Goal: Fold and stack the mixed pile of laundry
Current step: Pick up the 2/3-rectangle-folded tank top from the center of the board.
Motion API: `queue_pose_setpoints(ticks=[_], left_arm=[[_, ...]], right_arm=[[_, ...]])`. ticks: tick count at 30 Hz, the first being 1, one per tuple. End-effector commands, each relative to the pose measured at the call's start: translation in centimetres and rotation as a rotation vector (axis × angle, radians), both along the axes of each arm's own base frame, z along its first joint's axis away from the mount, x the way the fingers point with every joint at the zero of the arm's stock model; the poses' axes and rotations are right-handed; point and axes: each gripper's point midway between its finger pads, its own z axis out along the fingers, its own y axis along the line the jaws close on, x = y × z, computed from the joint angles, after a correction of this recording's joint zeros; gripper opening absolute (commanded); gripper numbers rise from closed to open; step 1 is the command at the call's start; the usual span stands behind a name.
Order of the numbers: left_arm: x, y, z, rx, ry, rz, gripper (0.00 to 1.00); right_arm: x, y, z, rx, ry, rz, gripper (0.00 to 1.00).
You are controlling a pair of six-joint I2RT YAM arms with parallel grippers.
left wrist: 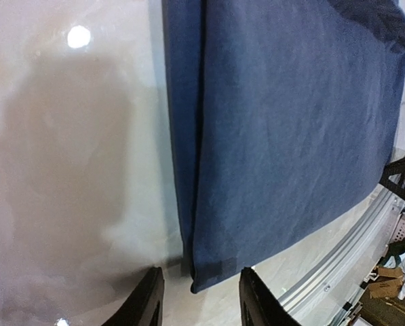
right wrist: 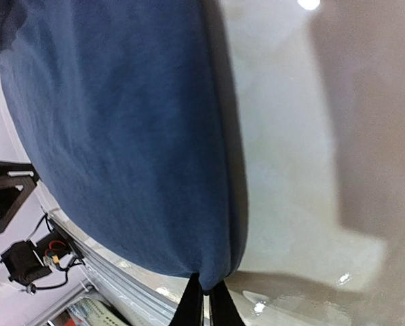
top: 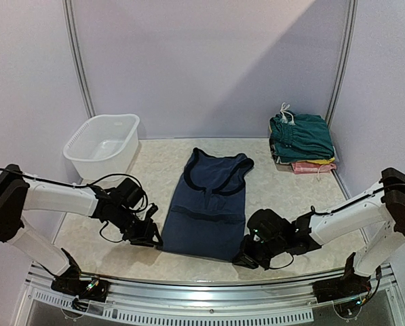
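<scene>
Step in hand: picking up the hem corners of the navy-blue sleeveless cloth top (top: 209, 204) for the first fold. It lies flat mid-table, neck twd the far wall, hem twd the arm bases.

R gripper (right wrist: 205, 299) is at the near-right hem corner, fingers pinched together w/ the cloth bunched between the tips, so it grips that corner. L gripper (left wrist: 201, 288) is at the near-left corner w/ fingers apart. The corner sits in the gap between them but isn't clamped, and there's a doubled edge of cloth running up that side.

Next move, as I judge it: L closes on its corner, taking both layers. Then both arms lift together and carry the hem fwd over the chest, keeping even tension so the fold line stays square. If L catches one layer only, the fold will likely skew.

Room & edges: the hem is near the aluminium rail (top: 209, 288) at the table's front edge, so there's little margin behind the grippers. Bare marble-look table top (top: 283, 197) on both sides and ahead of the neck gives free travel fwd.

Far right: a folded stack, dark teal shorts w/ white drawstring (top: 300, 136) on top of yellow and pink pieces, well apart from the top. The white plastic tub (top: 102, 144) at far left is also clear of the L arm's path.
</scene>
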Motion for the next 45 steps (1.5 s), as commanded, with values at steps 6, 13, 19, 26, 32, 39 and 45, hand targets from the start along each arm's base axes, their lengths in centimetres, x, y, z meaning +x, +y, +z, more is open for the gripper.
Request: queue_pose_setpoints(ticks=[6, 13, 19, 26, 32, 39, 45], left_arm=[[-1.8, 0.6, -1.9, 0.017, 0.055, -0.029, 0.29], [-1.9, -0.3, -2.2, -0.017, 0.080, -0.021, 0.00], [-2.5, 0.1, -1.3, 0.002, 0.078, -0.013, 0.00], [-3.6, 0.4, 0.5, -0.022, 0.092, 0.021, 0.00], [-4.9, 0.5, 2.2, -0.022, 0.105, 0.038, 0.00], [-6.5, 0.8, 4.2, -0.017, 0.109, 0.072, 0.00], [-6.8, 0.3, 6.5, -0.015, 0.118, 0.140, 0.00]], right_arm=[[-1.4, -2.8, -3.2, -0.152, 0.057, 0.004, 0.00], [-1.4, -3.0, -3.0, -0.185, 0.059, 0.018, 0.00], [-1.5, -3.4, -2.0, -0.239, 0.057, 0.052, 0.00], [-2.4, -3.6, -0.5, -0.235, 0.062, 0.054, 0.00], [-3.7, -3.9, 0.7, -0.261, 0.091, 0.076, 0.00], [-4.1, -4.5, 4.0, -0.286, 0.087, 0.112, 0.00], [-4.5, -5.2, 6.5, -0.335, 0.085, 0.178, 0.00]])
